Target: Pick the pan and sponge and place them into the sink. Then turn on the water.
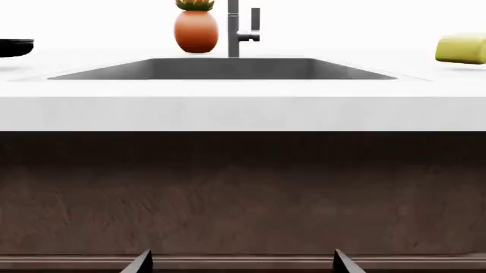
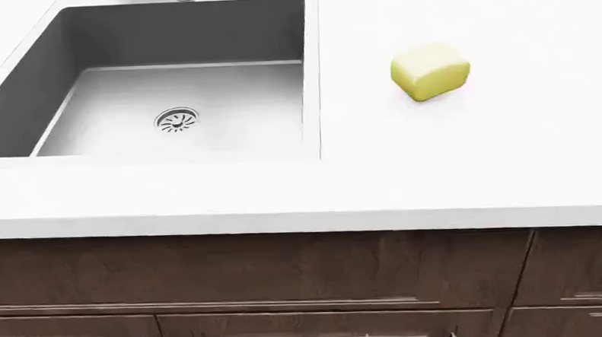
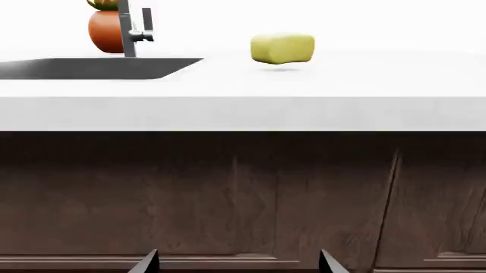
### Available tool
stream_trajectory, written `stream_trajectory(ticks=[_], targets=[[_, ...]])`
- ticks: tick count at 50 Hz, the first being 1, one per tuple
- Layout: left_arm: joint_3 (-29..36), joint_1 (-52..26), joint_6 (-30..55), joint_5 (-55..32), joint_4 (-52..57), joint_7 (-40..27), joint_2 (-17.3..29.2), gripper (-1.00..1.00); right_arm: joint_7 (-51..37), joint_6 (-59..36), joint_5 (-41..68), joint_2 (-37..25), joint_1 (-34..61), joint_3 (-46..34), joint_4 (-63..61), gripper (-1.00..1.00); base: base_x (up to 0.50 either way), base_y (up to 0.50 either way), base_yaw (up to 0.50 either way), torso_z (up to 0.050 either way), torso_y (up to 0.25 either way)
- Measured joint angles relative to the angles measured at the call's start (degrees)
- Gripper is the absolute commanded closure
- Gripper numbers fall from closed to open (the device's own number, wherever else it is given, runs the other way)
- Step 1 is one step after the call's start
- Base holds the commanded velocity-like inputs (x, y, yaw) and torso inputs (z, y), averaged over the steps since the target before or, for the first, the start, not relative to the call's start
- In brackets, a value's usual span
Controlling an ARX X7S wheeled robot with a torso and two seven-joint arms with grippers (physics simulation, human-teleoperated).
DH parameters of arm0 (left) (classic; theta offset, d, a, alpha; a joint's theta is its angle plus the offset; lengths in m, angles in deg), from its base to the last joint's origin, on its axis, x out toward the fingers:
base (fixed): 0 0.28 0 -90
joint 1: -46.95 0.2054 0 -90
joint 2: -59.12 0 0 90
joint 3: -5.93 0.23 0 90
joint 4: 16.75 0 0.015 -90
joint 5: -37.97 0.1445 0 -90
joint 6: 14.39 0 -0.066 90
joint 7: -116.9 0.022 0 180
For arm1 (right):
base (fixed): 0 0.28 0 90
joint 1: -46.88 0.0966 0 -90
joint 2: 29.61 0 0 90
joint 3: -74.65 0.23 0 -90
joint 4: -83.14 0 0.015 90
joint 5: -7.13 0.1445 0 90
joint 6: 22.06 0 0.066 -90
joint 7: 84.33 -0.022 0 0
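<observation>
Scene: a white tabletop over dark wood cabinet fronts, seen from in front.
Sink: recessed on the left, holding nothing, its drain showing; no water runs from the faucet.
Sponge: pale yellow, lying on the tabletop right of the sink, apart from its rim.
Pan: only a black edge shows, on the tabletop left of the sink.
Left gripper: low, before the cabinet fronts, fingers spread, holding nothing.
Right gripper: likewise low, fingers spread and holding nothing.
Step in hand: seemingly the very start; nothing is picked.
Next move: probably raising an arm above the tabletop edge, the right toward the sponge.
</observation>
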Motion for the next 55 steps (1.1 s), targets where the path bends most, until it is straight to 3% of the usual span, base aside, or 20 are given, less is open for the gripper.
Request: stream_trajectory(ticks=[26, 55], targets=[[4.0, -1.0, 1.0, -2.2, -0.1, -5.6, 2.9, -1.00, -2.5, 1.1, 4.4, -2.9, -0.7, -2.9, -1.1, -1.00, 0.00, 0.00, 0.00, 0.000, 0.000], [6.5, -0.8, 0.1, -3.8, -0.2, -8.6, 5.4, -1.00, -5.4, 2.3, 5.8, -5.2, -0.6, -5.6, -1.2, -1.00, 0.11, 0.47, 0.00, 0.000, 0.000]])
